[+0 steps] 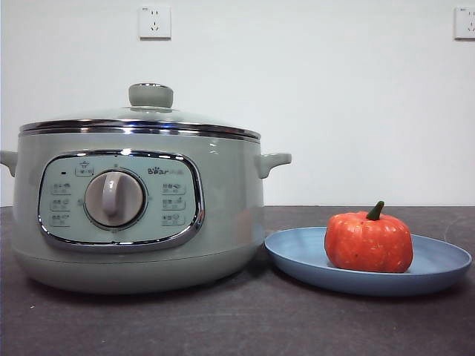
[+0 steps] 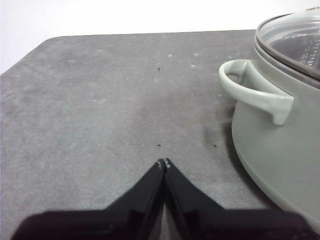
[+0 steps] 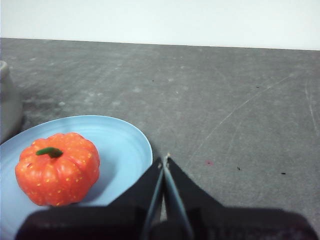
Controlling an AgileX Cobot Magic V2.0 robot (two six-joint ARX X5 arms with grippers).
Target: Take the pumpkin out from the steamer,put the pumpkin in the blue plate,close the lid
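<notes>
The orange-red pumpkin (image 1: pixel 369 242) with its green stem sits upright in the blue plate (image 1: pixel 438 264), to the right of the sage-green steamer (image 1: pixel 223 215). The glass lid (image 1: pixel 151 96) rests on the steamer, its rim seated all round. My left gripper (image 2: pixel 163 163) is shut over bare table beside the steamer's side handle (image 2: pixel 252 90), holding nothing. My right gripper (image 3: pixel 164 161) is shut just outside the plate's rim (image 3: pixel 137 135), a short way from the pumpkin (image 3: pixel 57 168). Neither arm shows in the front view.
The dark grey table (image 1: pixel 237 326) stretches in front of the steamer and plate. A white wall with two sockets (image 1: pixel 154 22) stands behind. The table's far corner (image 2: pixel 55 42) shows in the left wrist view.
</notes>
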